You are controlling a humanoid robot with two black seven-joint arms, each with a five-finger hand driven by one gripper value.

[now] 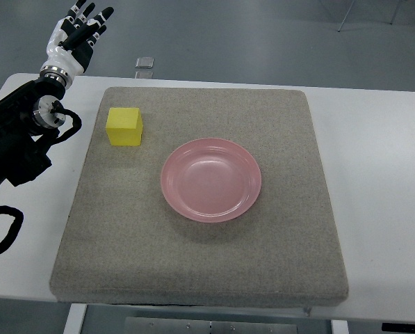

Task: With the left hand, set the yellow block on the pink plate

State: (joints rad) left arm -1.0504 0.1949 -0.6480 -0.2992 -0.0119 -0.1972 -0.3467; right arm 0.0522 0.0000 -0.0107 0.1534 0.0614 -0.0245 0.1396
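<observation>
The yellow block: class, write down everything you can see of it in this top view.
The yellow block is a plain cube, bright yellow all over, matte and smooth, perhaps foam or painted wood. Its top face and two side faces show. It sits flat and upright on the grey mat, near the mat's far left corner, apart from the pink plate. Nothing else touches it: the left hand is raised beyond the table edge, fingers spread, holding nothing.

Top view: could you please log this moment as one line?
left hand open, raised | yellow block on mat | pink plate empty
</observation>
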